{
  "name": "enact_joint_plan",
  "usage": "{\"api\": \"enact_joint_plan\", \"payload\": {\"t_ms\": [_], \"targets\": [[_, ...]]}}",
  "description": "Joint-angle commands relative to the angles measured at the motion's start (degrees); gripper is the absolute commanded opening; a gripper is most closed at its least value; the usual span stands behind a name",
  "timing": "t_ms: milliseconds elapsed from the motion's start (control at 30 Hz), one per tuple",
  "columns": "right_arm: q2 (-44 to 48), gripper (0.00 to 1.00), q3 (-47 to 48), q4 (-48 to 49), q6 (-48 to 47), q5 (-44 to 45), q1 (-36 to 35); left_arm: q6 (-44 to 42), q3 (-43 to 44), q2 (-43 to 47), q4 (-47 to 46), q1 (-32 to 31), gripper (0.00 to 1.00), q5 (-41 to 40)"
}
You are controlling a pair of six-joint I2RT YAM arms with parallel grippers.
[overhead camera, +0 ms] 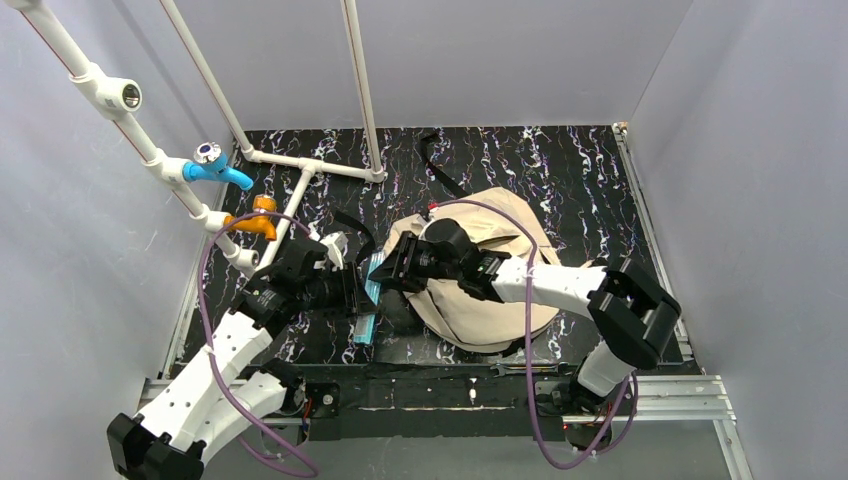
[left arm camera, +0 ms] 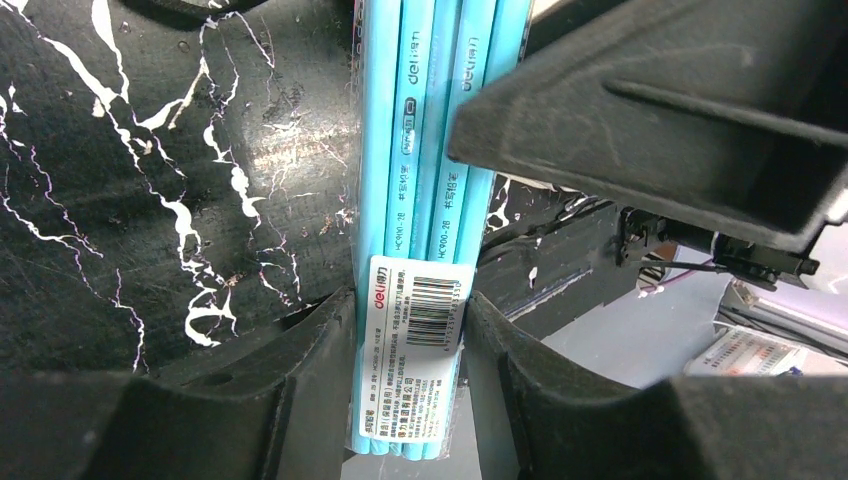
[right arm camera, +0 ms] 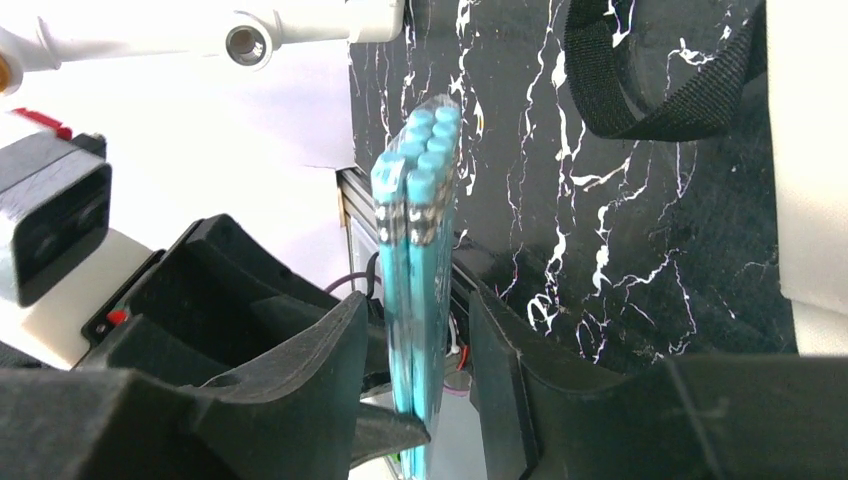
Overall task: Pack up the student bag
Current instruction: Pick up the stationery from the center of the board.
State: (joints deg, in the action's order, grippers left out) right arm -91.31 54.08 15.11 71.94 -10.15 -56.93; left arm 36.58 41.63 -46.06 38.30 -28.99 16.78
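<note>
The beige student bag (overhead camera: 500, 300) lies on the black marbled table, right of centre, under my right arm. Its edge shows at the right of the right wrist view (right arm camera: 812, 150). A clear pack of light-blue pencils (overhead camera: 366, 305) with a barcode label is held between the two grippers. My left gripper (overhead camera: 352, 296) is shut on the labelled end of the pack (left arm camera: 420, 150), both fingers pressing it (left arm camera: 410, 320). My right gripper (overhead camera: 392, 266) is open and straddles the eraser end of the pack (right arm camera: 420, 220), with small gaps on both sides (right arm camera: 420, 310).
A white pipe frame (overhead camera: 300, 165) with a blue valve (overhead camera: 222, 170) and an orange fitting (overhead camera: 258, 222) stands at the back left. Black webbing straps (overhead camera: 442, 172) lie behind the bag, one loop in the right wrist view (right arm camera: 660, 110). A metal rail (overhead camera: 450, 385) runs along the near edge.
</note>
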Motion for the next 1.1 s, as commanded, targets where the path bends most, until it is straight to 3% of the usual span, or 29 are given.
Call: {"api": "enact_joint_plan", "payload": {"t_ms": [0, 200, 567, 833, 1067], "targets": [[-2.02, 0.49, 4.86, -0.8, -2.09, 0.09, -0.38, -4.67, 3.07, 1.33, 2.18, 0.07, 0.27, 1.57], [-3.46, 0.48, 10.43, -11.66, -7.14, -4.48, -0.23, -10.07, 4.99, 0.12, 4.94, 0.07, 0.27, 1.5], [-1.88, 0.47, 11.24, -14.68, -10.31, -12.1, 3.68, -14.7, 7.77, -2.89, 6.56, 0.03, 0.26, 2.97], [-1.68, 0.35, 6.47, -2.56, -2.86, -14.98, 4.49, -15.47, 8.29, -4.0, 6.62, -0.5, 0.26, 3.61], [-1.51, 0.14, 2.79, 4.94, 3.65, -14.94, 5.01, -16.55, 9.55, -4.73, 7.25, -1.16, 0.29, 3.29]]}}
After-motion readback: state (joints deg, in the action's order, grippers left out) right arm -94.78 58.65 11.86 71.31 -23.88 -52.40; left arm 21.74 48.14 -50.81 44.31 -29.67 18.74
